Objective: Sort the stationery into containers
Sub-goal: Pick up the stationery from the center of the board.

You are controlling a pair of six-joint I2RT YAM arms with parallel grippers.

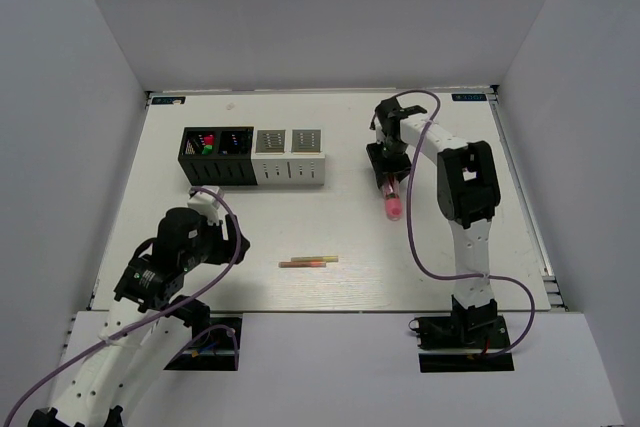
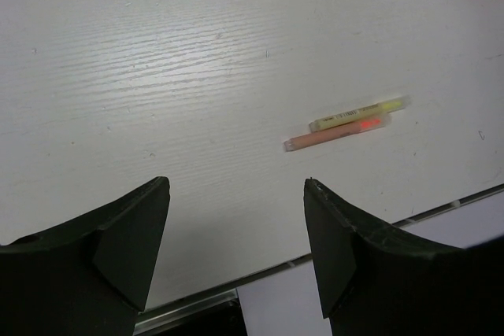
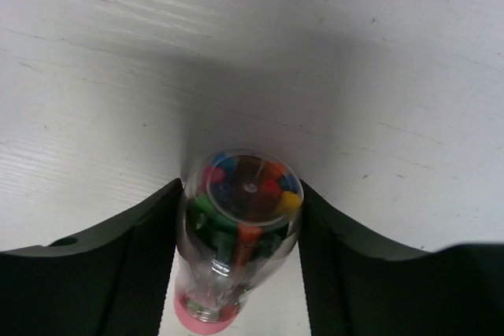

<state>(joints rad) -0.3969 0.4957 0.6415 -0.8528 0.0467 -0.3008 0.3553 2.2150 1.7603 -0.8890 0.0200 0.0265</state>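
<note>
left fingers [image 2: 126, 234]: spread apart, holding nothing, over bare desk [image 2: 157, 53].
sticks [image 2: 346, 123]: two yellow-orange ones lying side by side, touching, ahead of the left fingers with nothing between.
right fingers [image 3: 134, 265]: clamped on the pink clear tube [image 3: 240, 218].
containers [image 1: 255, 172]: far row of four, well left of the tube; the leftmost black one shows red and green.
</note>
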